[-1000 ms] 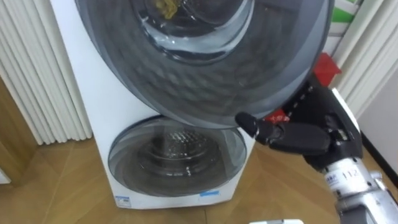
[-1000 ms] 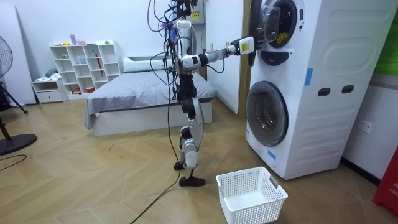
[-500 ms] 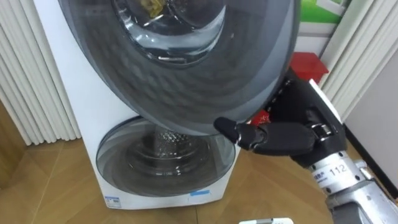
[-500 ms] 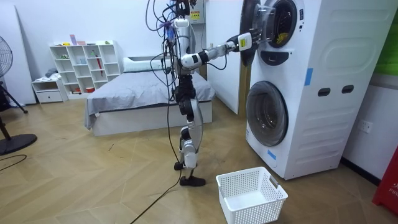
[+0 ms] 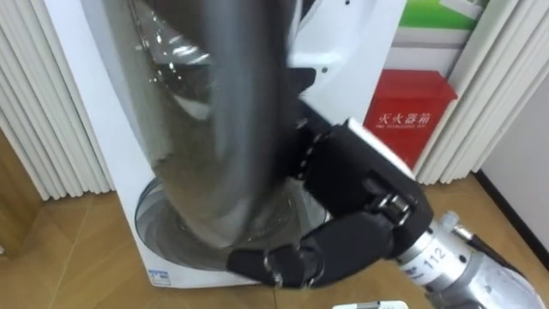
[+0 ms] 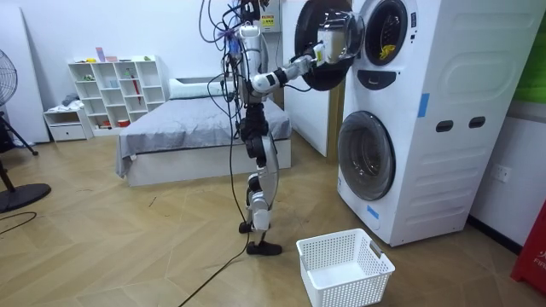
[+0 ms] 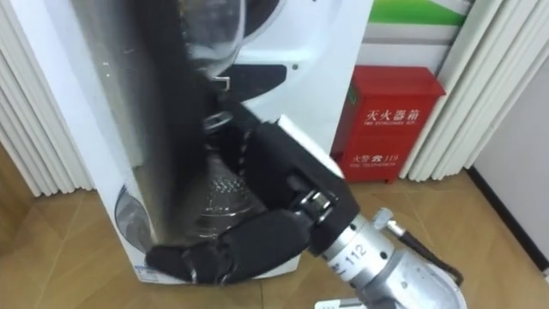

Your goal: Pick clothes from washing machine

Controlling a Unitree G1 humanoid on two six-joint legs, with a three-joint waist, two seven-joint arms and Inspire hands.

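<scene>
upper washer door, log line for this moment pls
right hand: curled on round dark glass washer door rim | door: open | yellow clothes: not yet picked

Upper washing machine [image 6: 444,94] door [image 6: 305,66] stands wide open (edge-on overhead); yellowish clothes [image 6: 387,51] visible inside.

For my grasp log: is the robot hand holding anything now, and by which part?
The right robot hand is curled round the lower rim of the upper washing machine door.

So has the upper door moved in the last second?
Yes. The door has swung off the washer front toward the room view's left, right hand on its rim.
</scene>
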